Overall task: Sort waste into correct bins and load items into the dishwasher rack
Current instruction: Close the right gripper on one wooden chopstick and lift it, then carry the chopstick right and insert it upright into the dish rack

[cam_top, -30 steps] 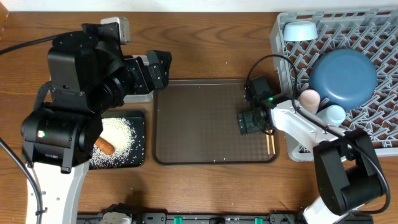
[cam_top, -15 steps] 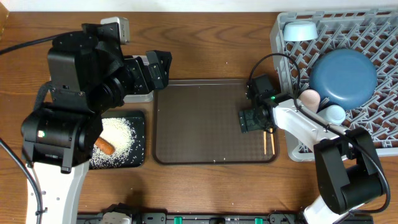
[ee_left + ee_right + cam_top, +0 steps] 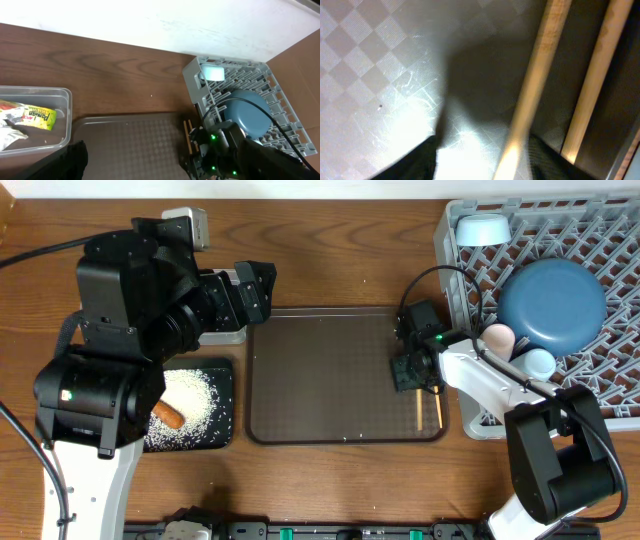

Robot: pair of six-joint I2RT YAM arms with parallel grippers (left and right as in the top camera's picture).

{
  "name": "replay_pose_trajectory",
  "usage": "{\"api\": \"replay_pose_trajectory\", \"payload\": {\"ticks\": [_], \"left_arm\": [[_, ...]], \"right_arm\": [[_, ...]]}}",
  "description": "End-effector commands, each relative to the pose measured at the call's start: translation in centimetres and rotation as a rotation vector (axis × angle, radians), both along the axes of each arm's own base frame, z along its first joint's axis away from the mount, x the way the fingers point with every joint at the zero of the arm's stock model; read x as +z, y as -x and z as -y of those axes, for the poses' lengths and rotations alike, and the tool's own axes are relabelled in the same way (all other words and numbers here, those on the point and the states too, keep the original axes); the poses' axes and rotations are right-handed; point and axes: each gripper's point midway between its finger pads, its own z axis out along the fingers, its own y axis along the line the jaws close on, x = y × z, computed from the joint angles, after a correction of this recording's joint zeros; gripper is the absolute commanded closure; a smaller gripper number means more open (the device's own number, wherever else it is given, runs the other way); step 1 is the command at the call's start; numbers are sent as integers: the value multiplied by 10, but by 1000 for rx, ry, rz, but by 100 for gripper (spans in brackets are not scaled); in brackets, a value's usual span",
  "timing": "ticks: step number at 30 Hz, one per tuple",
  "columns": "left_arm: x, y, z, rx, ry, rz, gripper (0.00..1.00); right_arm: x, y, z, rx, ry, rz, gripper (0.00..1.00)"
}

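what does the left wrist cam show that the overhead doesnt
Only the left wrist view: the foil wrapper and tissue lying in the clear tub. Only the overhead: the black tray holding rice and the carrot piece. Both: the brown tray, the chopsticks on it, and the rack with the dark-blue bowl.

White-linked arms [image 3: 480, 380] with bulky black joints, black cables [image 3: 425, 280]
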Motion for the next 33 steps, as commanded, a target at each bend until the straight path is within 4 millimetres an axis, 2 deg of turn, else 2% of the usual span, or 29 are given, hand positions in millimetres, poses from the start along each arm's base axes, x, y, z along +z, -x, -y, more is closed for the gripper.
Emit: {"api": "replay_pose_trajectory", "payload": {"ticks": [1, 3, 6, 10, 15, 18, 20, 23, 29, 33], "left_arm": [[0, -1, -3, 15, -6, 2, 2], [0, -1, -3, 15, -6, 2, 2], [0, -1, -3, 15, -6, 2, 2], [0, -1, -3, 16, -6, 2, 2], [0, -1, -3, 15, -6, 2, 2], [0, -1, -3, 15, -6, 2, 2], [0, -1, -3, 16, -6, 2, 2], [0, -1, -3, 15, -6, 2, 2], [0, -1, -3, 15, -6, 2, 2], [0, -1, -3, 16, -5, 1, 2]], "right_arm": [[-11, 8, -1, -4, -20, -50, 52], [-11, 8, -1, -4, -17, -52, 55], [-11, 9, 1, -6, -9, -55, 67], [-12, 10, 1, -10, -8, -59, 75], [-12, 10, 1, -9, -9, -60, 78], [-12, 10, 1, -10, -9, -59, 83], [-12, 10, 1, -9, -9, -59, 92], [-12, 10, 1, -9, -8, -61, 99], [-11, 10, 1, -9, -10, -58, 99], [-5, 1, -2, -8, -22, -30, 99]]}}
